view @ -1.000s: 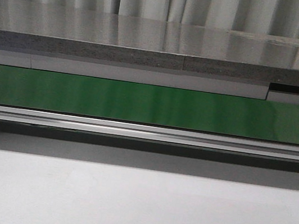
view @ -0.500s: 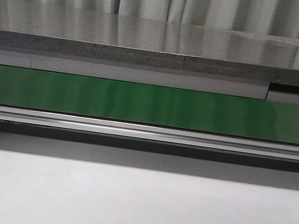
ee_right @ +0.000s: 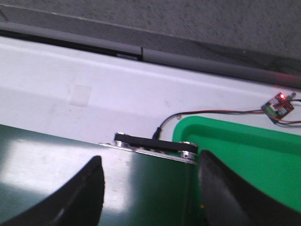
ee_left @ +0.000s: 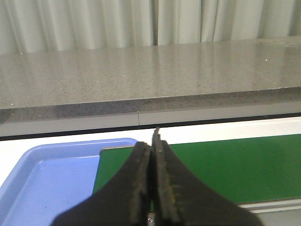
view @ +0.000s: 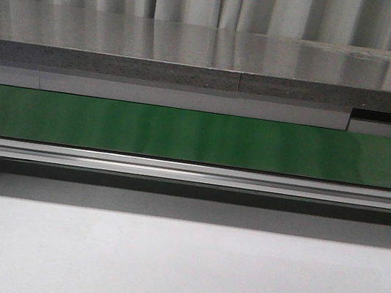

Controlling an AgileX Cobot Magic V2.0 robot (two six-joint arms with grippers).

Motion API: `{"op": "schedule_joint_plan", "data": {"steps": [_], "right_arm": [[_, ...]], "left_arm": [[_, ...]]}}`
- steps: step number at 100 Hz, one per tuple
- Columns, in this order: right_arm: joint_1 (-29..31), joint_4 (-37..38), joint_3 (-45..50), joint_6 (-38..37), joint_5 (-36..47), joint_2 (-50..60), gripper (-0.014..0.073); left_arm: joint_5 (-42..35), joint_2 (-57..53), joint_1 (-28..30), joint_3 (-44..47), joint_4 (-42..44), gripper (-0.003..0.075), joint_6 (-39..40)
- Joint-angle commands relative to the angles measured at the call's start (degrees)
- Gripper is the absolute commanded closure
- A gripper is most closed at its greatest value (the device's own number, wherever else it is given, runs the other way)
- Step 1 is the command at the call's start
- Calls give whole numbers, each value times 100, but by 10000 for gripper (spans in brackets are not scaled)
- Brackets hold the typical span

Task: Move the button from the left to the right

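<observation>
Only a bit of the button shows, in the green tray beside my right gripper's right finger in the right wrist view. In the left wrist view, my left gripper [ee_left: 151, 143] is shut, its two dark fingers pressed flat together with nothing between them, hanging over the left end of the green conveyor belt [ee_left: 235, 165]. In the right wrist view, my right gripper [ee_right: 149, 162] stands open and empty above the belt's right end [ee_right: 70, 174]. The front view shows neither gripper, only the bare green belt [view: 197, 138].
A blue tray [ee_left: 47, 183] lies beside the belt's left end. A green tray [ee_right: 254, 160] lies past the belt's right end, with a small red circuit board [ee_right: 278, 104] and wires behind it. A grey stone counter [view: 195, 57] runs behind the belt.
</observation>
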State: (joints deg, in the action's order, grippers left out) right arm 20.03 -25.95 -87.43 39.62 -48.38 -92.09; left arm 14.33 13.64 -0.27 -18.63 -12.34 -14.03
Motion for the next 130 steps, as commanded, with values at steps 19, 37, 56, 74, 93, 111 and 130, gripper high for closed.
{"op": "schedule_joint_plan", "data": {"steps": [19, 37, 56, 74, 93, 111, 130], "right_arm": [[-320, -136, 769, -89, 804, 1121, 147], [-331, -323, 1895, -89, 1517, 2003, 147], [-339, -587, 3013, -89, 1875, 3022, 147], [-480, -702, 3922, -89, 1851, 4027, 147], [-698, -757, 4700, -89, 1765, 5057, 147], [-698, -803, 5209, -89, 1618, 5873, 147], [-698, -803, 5453, -89, 1238, 6408, 186]], "left_arm": [[-480, 63, -38, -149, -64, 740, 5], [-480, 63, -38, -149, -64, 740, 5], [-480, 63, -38, -149, -64, 740, 5], [-480, 63, -38, -149, -64, 740, 5], [-480, 63, -38, -149, -64, 740, 5], [-480, 63, -38, -149, -64, 740, 5], [-480, 63, -38, -149, -64, 740, 5]]}}
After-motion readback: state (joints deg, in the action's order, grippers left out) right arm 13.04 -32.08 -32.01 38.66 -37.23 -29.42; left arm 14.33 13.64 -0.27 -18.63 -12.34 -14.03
